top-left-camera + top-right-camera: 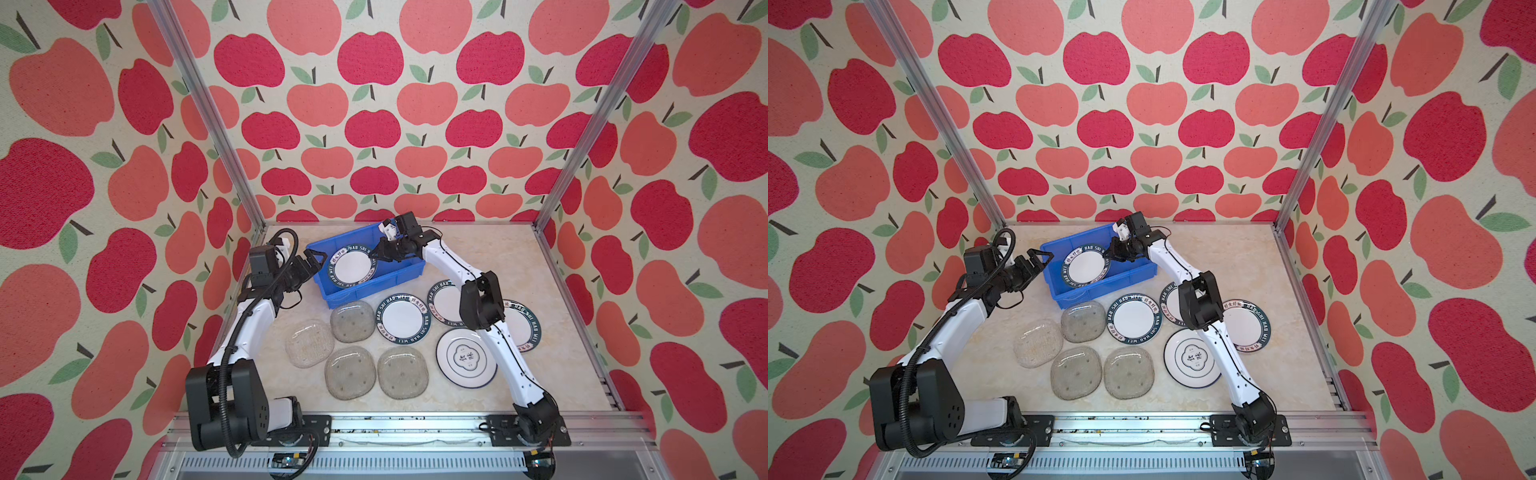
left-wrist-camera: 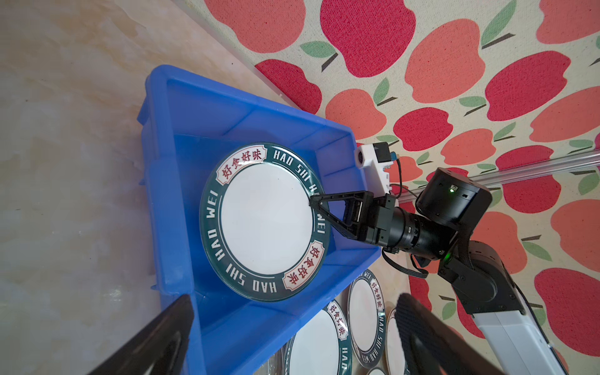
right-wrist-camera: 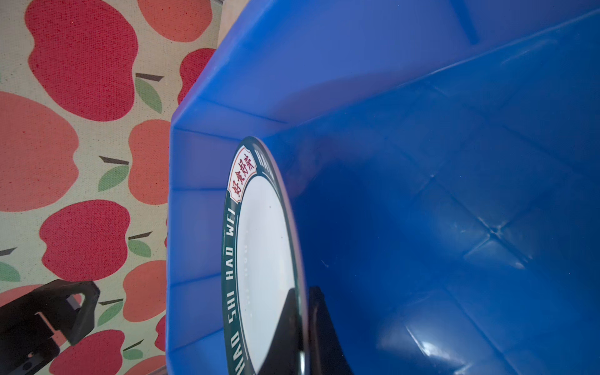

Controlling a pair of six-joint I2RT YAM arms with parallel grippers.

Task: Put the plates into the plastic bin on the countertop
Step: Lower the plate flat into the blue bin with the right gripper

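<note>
In the upper middle of both top views, on the countertop [image 1: 498,257], the blue bin [image 1: 365,291] set at a slant. Inside it one lettered plate [image 1: 352,267], over the bin's left half, nipped at its right rim by the right gripper [image 1: 375,259], jaws closed tight on that edge. Same grip plain in the left wrist view: black fingertips [image 2: 319,198] meeting on the dark band of the plate, white centre bare. In the right wrist view, plate seen nearly edge-on, gripped between the two fingers [image 3: 321,324], blue bin wall close beside it; cannot tell whether resting on the bin floor or clear of it. Left of the bin, just beside its left end wall, the left gripper [image 1: 315,268], jaws spread wide, nothing between them. Below the bin in the frame, flat on the countertop: three more lettered plates [image 1: 402,319] in a row toward the right, the emblem plate [image 1: 465,358] lower right of centre, and four glass plates [image 1: 349,372] clustered lower centre, well apart from both grippers
</note>
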